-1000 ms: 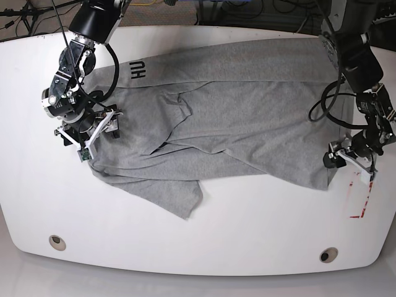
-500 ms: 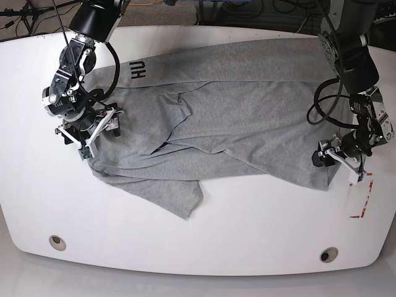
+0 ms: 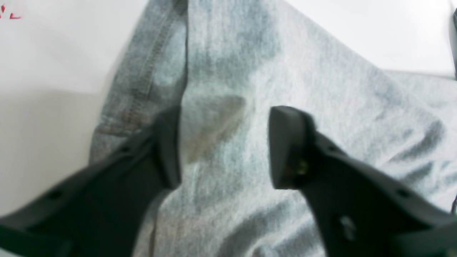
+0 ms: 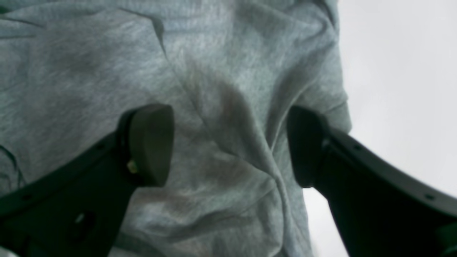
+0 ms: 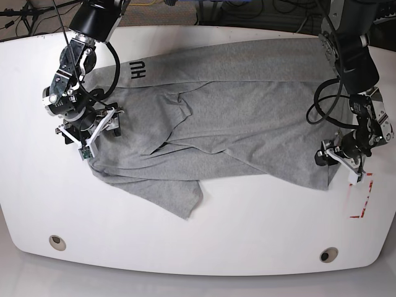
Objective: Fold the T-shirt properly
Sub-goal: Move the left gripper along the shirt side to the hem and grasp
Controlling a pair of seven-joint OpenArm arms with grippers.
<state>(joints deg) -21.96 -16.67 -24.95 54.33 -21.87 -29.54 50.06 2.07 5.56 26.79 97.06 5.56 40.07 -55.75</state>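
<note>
One T-shirt point(image 5: 229, 117), two grippers

Black arms point(image 5: 93, 21), looped black cables point(image 5: 322, 105), white-framed heads, dark matte fingers point(image 3: 285, 150).

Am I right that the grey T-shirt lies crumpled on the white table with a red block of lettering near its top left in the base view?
Not quite: the lettering on the T-shirt is black, not red, as the base view shows. The rest holds: the shirt lies crumpled on the white table.

White, glossy table point(image 5: 247, 235) with rounded corners and two round metal holes point(image 5: 57, 242) near the front edge. Red tape marks point(image 5: 364, 198) at one side. Dark cables point(image 5: 18, 15) on the floor behind.
</note>
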